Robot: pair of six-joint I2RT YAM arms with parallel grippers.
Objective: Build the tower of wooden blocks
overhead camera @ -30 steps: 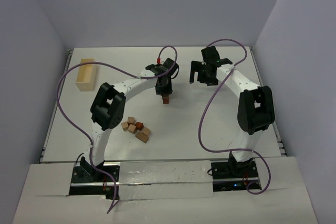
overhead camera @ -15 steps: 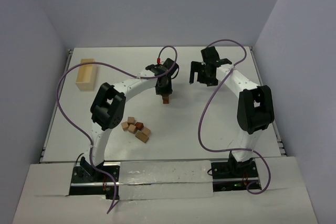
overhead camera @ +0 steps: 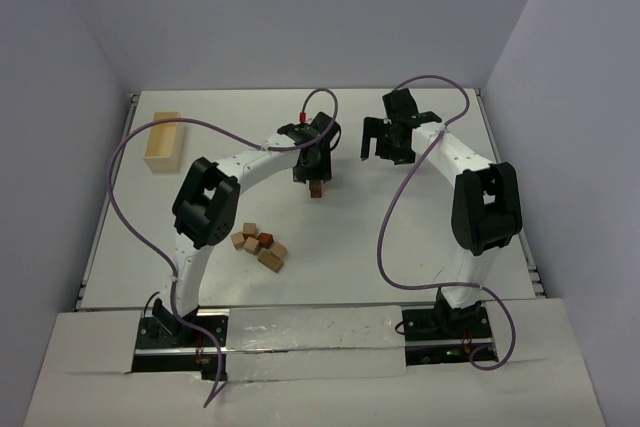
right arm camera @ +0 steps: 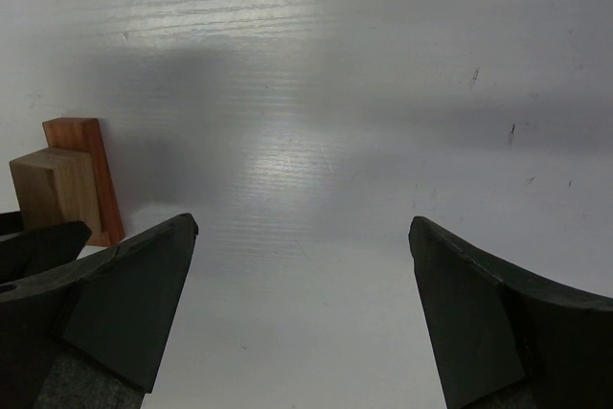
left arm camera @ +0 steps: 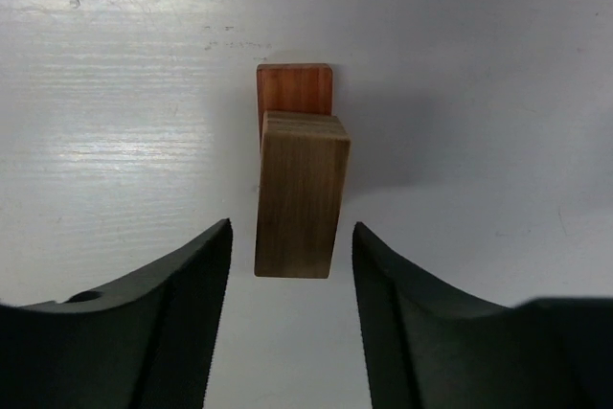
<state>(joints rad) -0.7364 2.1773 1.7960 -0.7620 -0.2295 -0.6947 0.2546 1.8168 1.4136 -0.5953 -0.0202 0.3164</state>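
The left gripper [left arm camera: 290, 237] has its two dark fingers [left arm camera: 182, 304] parted, with a strip of bare table showing between each of them and the tower [left arm camera: 299, 189], so they touch nothing. The tower stands between the fingertips. It is a tan block [left arm camera: 301, 200] nearer the wrist camera, touching a reddish-brown block [left arm camera: 295, 88] and covering part of it. In the overhead view this small stack [overhead camera: 316, 188] sits near the middle of the white table [overhead camera: 420, 237], just under the left gripper [overhead camera: 312, 172]. The right gripper [right arm camera: 302, 237] has its fingers [right arm camera: 124, 294] spread wide over bare table and holds nothing. Its wrist camera catches the tower [right arm camera: 67, 189] at the left edge. From above, the right gripper [overhead camera: 385, 147] hangs near the tower. A loose cluster of wood blocks [overhead camera: 260, 245] lies nearer the arm bases, and a pale wooden box [overhead camera: 163, 142] lies at the far left.
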